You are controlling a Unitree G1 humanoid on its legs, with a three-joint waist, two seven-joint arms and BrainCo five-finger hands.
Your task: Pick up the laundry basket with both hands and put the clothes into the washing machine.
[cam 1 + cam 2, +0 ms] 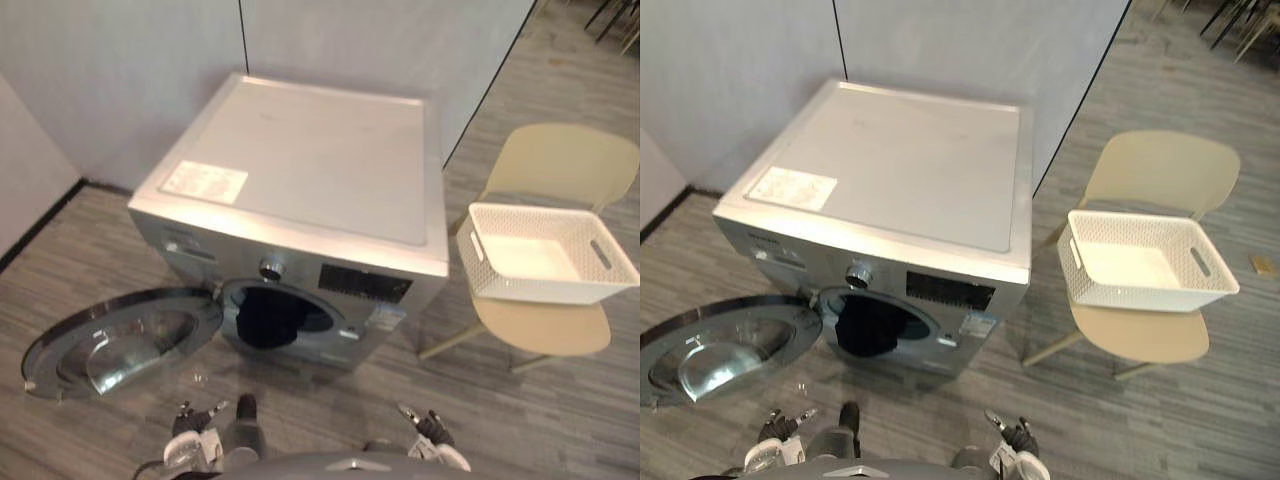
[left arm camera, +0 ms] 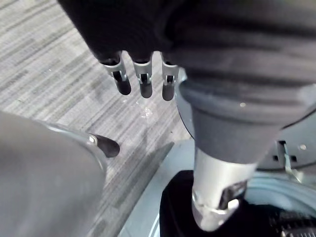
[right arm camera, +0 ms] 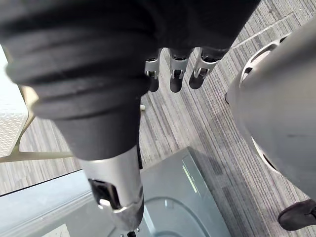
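The white woven laundry basket (image 1: pixel 545 255) stands empty on a beige chair (image 1: pixel 560 165), right of the silver washing machine (image 1: pixel 300 160). The round door (image 1: pixel 120 340) is swung open to the left. Dark clothes (image 1: pixel 268 317) fill the drum opening and hang over its lip. My left hand (image 1: pixel 195 425) and right hand (image 1: pixel 430 428) hang low near the floor in front of the machine, far from the basket. In the wrist views the left hand's fingers (image 2: pixel 143 84) and the right hand's fingers (image 3: pixel 174 74) are straight and hold nothing.
Grey partition walls (image 1: pixel 120 70) stand behind and left of the machine. The floor is grey striped carpet (image 1: pixel 330 420). The open door takes up the floor at front left. The chair's legs (image 1: pixel 450 342) reach toward the machine's right side.
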